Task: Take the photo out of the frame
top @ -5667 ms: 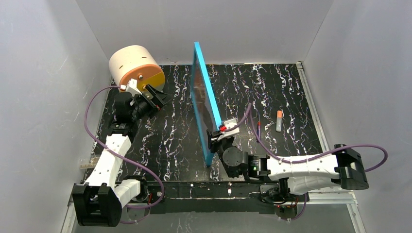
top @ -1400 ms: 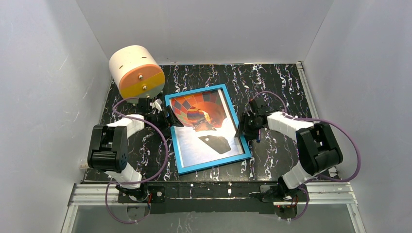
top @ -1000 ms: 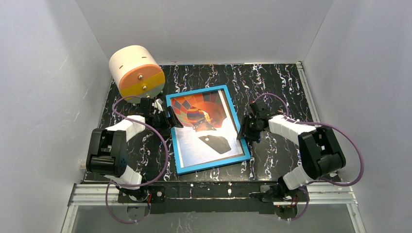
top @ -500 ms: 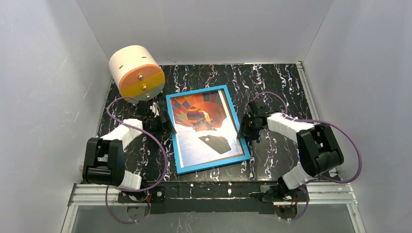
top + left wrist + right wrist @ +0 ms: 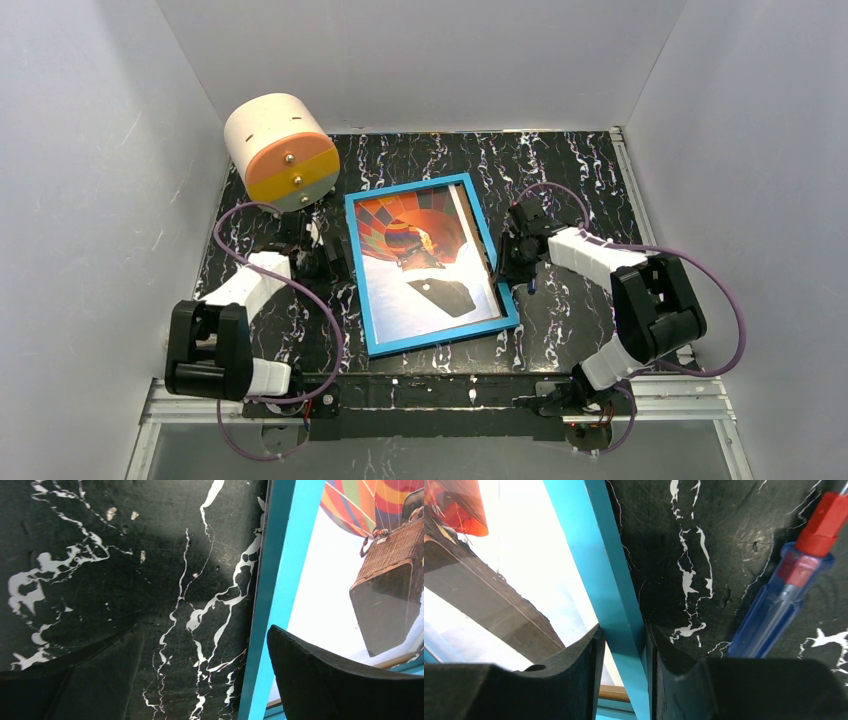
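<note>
The blue frame (image 5: 440,337) lies flat in the middle of the table with the balloon photo (image 5: 420,260) face up inside it. My right gripper (image 5: 506,262) is at the frame's right rail. In the right wrist view both black fingers press on the blue rail (image 5: 599,555), one from the photo (image 5: 524,540) side and one from the table side, so the gripper (image 5: 621,630) is shut on it. My left gripper (image 5: 328,258) stands open at the frame's left side. The left rail (image 5: 280,580) lies just right of its spread fingers (image 5: 340,680), and neither finger is over the photo (image 5: 330,605).
A white cylinder with an orange face (image 5: 280,150) stands at the back left, close to the left arm. A blue-handled screwdriver with a red tip (image 5: 784,595) lies on the black marbled table (image 5: 580,180) just right of my right gripper. Grey walls enclose three sides.
The right jaws have narrowed onto the frame's right rail. The left arm has drawn back toward the left, off the frame's left rail. The frame has shifted slightly to the right.
</note>
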Available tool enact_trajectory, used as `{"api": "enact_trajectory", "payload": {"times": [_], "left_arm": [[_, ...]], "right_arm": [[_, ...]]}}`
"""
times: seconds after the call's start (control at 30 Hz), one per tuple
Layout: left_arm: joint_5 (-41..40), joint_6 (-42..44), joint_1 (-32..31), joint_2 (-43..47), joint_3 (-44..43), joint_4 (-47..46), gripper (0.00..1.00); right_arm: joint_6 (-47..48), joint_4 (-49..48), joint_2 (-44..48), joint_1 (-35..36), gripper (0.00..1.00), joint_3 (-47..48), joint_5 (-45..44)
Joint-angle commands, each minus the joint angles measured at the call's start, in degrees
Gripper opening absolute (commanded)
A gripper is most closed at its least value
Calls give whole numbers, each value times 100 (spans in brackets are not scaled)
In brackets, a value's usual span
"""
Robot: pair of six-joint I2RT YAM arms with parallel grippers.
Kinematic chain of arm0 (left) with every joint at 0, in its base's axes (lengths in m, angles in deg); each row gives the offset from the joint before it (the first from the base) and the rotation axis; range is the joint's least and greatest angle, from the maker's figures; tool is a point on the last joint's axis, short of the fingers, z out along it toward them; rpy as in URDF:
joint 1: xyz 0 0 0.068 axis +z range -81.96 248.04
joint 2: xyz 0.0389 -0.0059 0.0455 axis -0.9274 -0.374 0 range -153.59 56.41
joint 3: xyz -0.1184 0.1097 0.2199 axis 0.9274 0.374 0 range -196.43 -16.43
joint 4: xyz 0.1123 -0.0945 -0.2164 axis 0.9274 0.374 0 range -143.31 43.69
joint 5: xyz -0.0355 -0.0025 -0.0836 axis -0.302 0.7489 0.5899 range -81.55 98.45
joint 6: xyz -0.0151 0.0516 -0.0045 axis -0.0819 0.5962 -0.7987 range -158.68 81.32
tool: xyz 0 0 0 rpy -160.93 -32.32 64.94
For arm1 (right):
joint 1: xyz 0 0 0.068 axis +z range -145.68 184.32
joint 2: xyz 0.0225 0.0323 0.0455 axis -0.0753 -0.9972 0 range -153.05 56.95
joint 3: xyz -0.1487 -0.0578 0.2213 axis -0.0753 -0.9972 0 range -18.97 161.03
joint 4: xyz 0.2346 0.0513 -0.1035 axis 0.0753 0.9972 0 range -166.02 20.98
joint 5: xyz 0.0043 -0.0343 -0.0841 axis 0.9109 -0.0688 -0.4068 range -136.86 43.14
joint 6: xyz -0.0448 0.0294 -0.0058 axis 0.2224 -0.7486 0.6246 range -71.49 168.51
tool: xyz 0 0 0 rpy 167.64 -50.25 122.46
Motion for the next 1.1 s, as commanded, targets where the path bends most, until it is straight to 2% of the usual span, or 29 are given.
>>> {"api": "enact_trajectory", "payload": {"times": [0.0, 0.3, 0.63, 0.87, 1.07], "left_arm": [[-500, 67, 22, 427, -41, 246, 91], [-1438, -71, 22, 1421, -9, 281, 92], [-2103, -171, 22, 2223, -3, 284, 93], [-2269, -212, 22, 2335, -12, 284, 93], [-2316, -222, 22, 2309, -25, 288, 93]], "right_arm": [[184, 338, 140, 23, 18, 486, -275], [37, 545, 601, 220, 7, 719, -434], [-489, 605, 1229, 1390, 1, 715, -1537], [-395, 792, 1518, 1676, 1, 689, -1370], [-695, 820, 1607, 1810, 1, 600, -1212]]}}
